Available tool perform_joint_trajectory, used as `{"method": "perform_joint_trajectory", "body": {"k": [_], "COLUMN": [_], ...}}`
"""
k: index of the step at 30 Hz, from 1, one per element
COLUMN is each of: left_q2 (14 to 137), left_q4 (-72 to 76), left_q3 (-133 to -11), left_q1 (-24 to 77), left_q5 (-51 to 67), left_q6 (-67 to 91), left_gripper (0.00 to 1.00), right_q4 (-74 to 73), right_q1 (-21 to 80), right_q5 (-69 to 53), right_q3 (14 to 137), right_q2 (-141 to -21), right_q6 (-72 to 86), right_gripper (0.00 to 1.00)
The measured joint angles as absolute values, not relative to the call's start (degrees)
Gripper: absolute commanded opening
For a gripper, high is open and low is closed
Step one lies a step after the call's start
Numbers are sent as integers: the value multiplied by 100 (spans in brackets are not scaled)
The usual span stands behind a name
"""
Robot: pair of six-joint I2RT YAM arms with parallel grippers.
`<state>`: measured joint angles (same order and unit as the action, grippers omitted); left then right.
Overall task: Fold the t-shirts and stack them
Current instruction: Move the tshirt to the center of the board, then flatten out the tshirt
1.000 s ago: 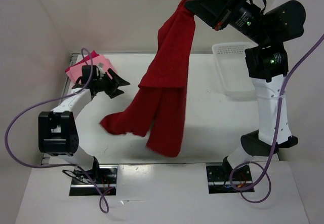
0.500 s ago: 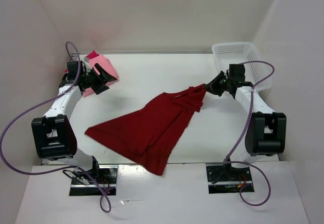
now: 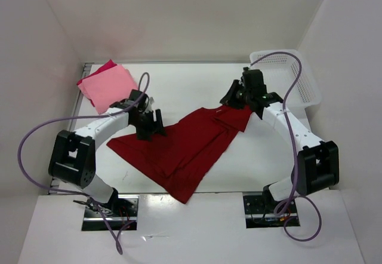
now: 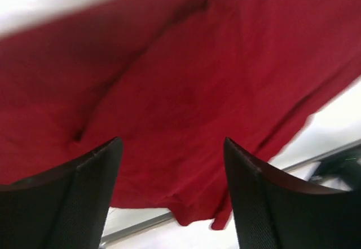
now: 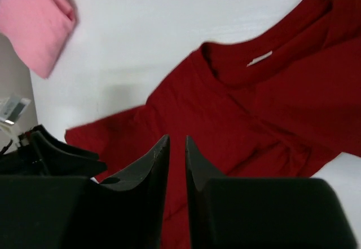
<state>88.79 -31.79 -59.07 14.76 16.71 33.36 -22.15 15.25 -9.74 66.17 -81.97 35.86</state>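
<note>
The dark red t-shirt (image 3: 185,150) lies spread on the table, collar toward the back right. My left gripper (image 3: 153,125) is open and hovers over the shirt's left part; in the left wrist view (image 4: 172,142) red cloth (image 4: 197,74) fills the space under the wide-apart jaws. My right gripper (image 3: 230,97) is just behind the collar, its jaws nearly together and holding nothing (image 5: 177,139), with the shirt (image 5: 271,102) below. The salmon pink t-shirt (image 3: 108,88) lies folded at the back left on the crimson-pink one (image 3: 105,67).
A white lattice basket (image 3: 280,55) stands at the back right, by the right wall. White walls close in the table at the back and on both sides. The table's front edge runs under the shirt's front corner, which reaches out past it.
My right gripper brought the dark red shirt down from high in the air, laid it on the table and let go. My left gripper moved from the pink stack to the shirt.
</note>
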Motion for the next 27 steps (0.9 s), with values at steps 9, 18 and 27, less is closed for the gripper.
{"method": "perform_joint_trajectory", "body": {"k": [9, 18, 27], "left_q2": [9522, 9207, 9507], "left_q4": [-3588, -3577, -3577], "left_q3": [-5907, -5953, -5927], "left_q1": [2388, 2353, 2351], "left_q5": [237, -703, -779], "left_q6": [3332, 3647, 3684], "left_gripper": [80, 78, 20], "right_q4": [-2233, -2182, -2134], "right_q1": [1664, 1675, 1675], "right_q5": [-1076, -1341, -1466], "right_q3": [6484, 5942, 5817], "right_q2": [-8289, -8287, -8287], "right_q6": [3586, 3610, 3614], "right_gripper": [27, 37, 38]}}
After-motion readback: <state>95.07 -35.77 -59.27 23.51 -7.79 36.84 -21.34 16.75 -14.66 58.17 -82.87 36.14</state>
